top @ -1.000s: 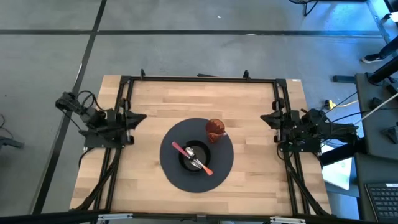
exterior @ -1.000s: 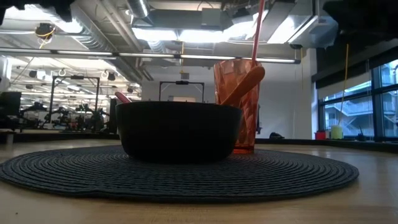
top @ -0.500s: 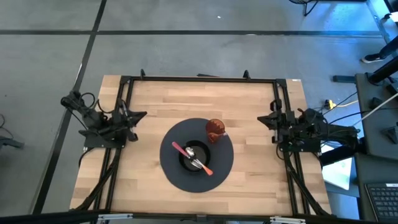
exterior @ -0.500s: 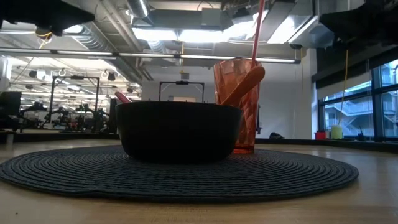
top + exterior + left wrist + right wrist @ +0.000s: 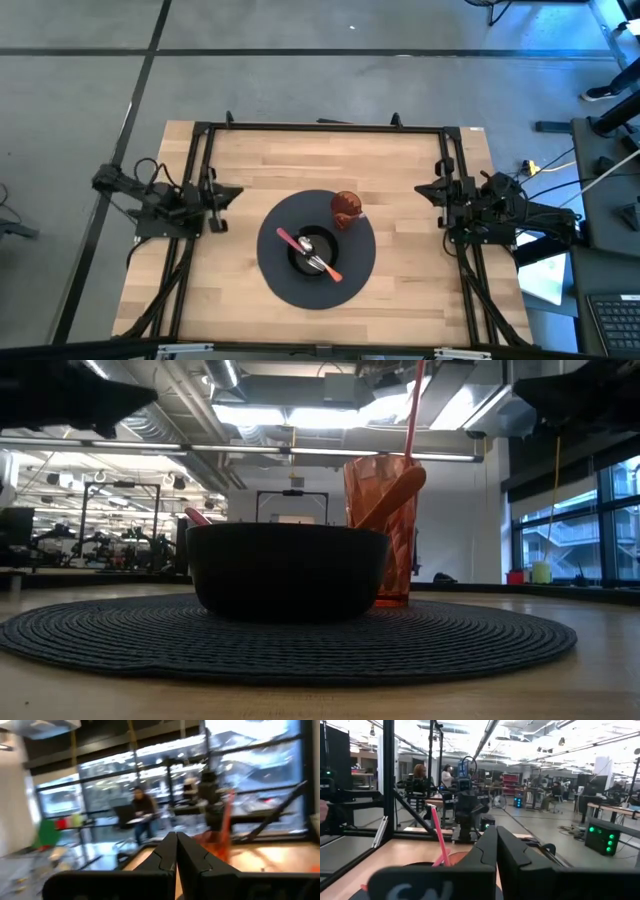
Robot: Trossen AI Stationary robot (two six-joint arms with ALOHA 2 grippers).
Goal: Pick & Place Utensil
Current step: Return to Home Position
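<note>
A black bowl point(image 5: 313, 253) point(image 5: 287, 570) sits on a round dark placemat point(image 5: 275, 275) point(image 5: 120, 635) at mid-table. A red-handled utensil point(image 5: 290, 241) lies across the bowl beside a metal spoon point(image 5: 316, 258); its red end point(image 5: 197, 516) pokes over the rim. Behind the bowl stands an orange cup point(image 5: 346, 206) point(image 5: 385, 550) holding a pink straw point(image 5: 413, 405) point(image 5: 438, 837). My left gripper point(image 5: 232, 193) point(image 5: 176, 847) hovers shut at the table's left side. My right gripper point(image 5: 424, 190) point(image 5: 496, 840) hovers shut at the right side. Both are well clear of the mat.
A black metal frame point(image 5: 320, 127) runs along the table's far edge and down both sides under the arms. Bare wood point(image 5: 300, 165) lies between the mat and each gripper. People and workstations show in the room beyond.
My left arm has swung: its elbow has dropped toward the table's near-left and its gripper has edged slightly toward the mat, coming lower into the low view's top left. The bowl, cup and utensils have stayed put.
</note>
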